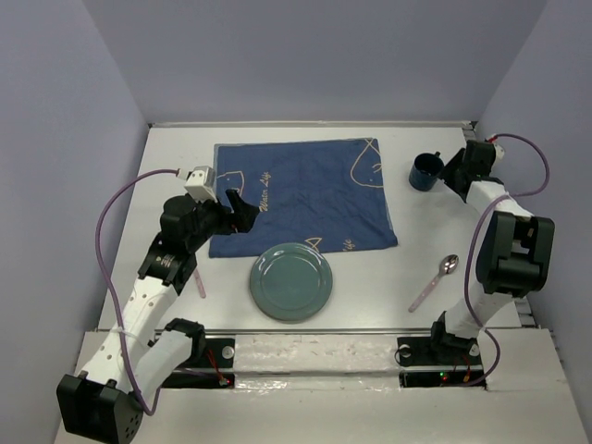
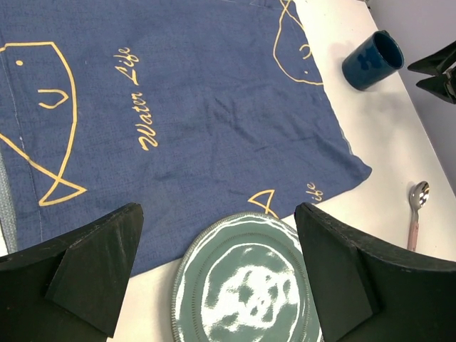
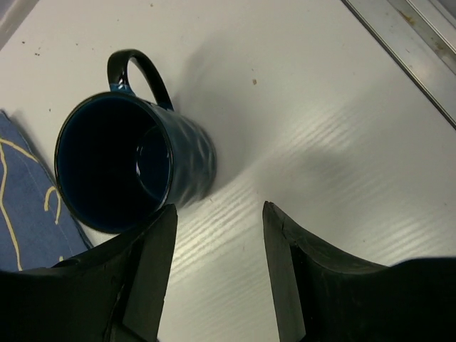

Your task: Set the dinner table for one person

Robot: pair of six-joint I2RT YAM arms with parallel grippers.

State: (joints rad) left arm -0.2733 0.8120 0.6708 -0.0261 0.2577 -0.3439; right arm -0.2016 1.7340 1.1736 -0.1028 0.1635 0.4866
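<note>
Dinner table: a large matte white tabletop that fills the floor of the walled workspace; everything else lies on it.
Cloth: dark blue with pale fish outlines and the words "Water Life", spread flat on the far middle of the table (a few soft creases show in the left wrist view).
Plate: round, grey-green and glossy, at the near edge of the cloth with its far rim overlapping that edge.
Mug: dark blue, upright on bare table just off the cloth's far right corner, handle turned away from the cloth.
Spoon: metal bowl and pinkish handle, lying on bare table to the right of the plate, bowl end farther from the arm bases.
Pink handle: a thin utensil near the left arm, partly hidden by it (which kind, I cannot tell).
Left gripper: fingers spread wide with nothing between them, hovering over the near left part of the cloth and looking down on the plate's far rim.
Right gripper: fingers parted and empty, low over the table just beside the mug; the mug sits outside the gap, beyond one finger.
</note>
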